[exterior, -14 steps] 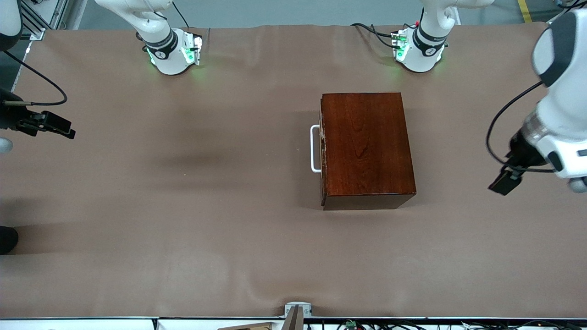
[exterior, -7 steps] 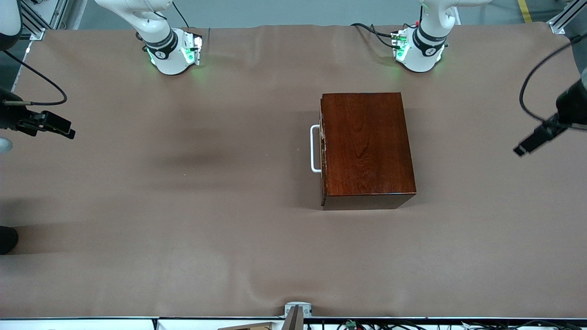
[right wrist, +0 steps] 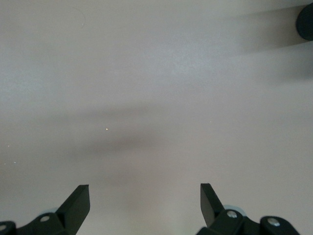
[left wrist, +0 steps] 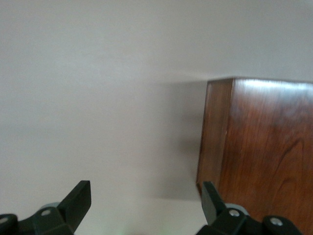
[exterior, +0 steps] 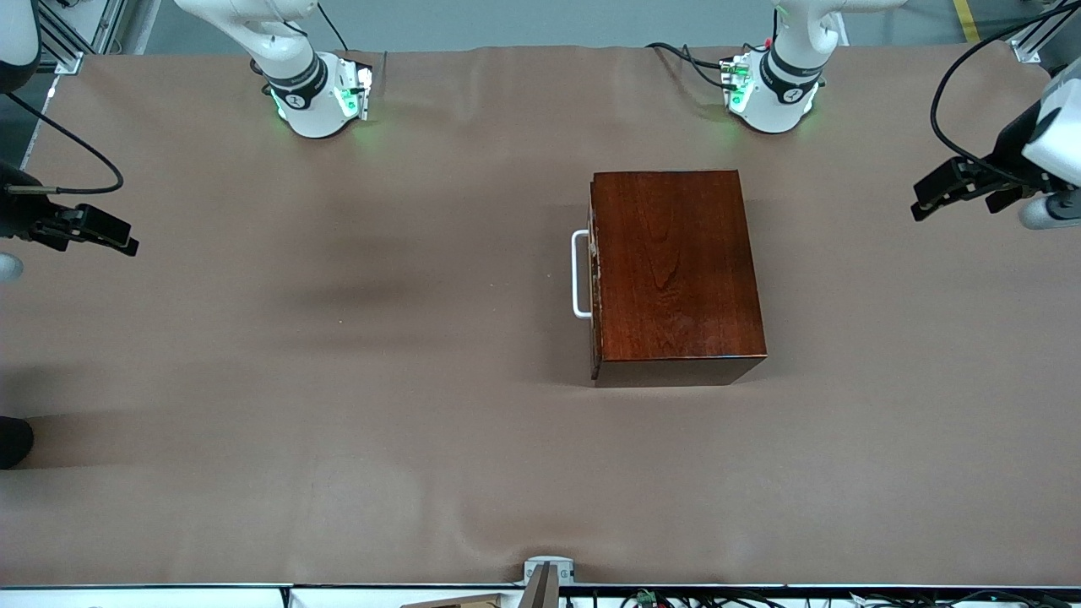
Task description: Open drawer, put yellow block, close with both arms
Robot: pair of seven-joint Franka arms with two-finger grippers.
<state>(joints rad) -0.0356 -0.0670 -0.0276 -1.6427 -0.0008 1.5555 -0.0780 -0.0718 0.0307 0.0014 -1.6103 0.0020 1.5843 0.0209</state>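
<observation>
Wooden drawer shut, well apart from both grippers' spread fingers.

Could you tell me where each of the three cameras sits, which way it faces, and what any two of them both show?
Front view: high across the table, facing both bases; shows the wooden box, the drawer shut, left gripper and right gripper at the table's ends.
Left wrist view: on the left wrist, looking past its open fingers at the box.
Right wrist view: on the right wrist, open fingers over the bare tablecloth.
Shared: front and left wrist views both show the box.
</observation>
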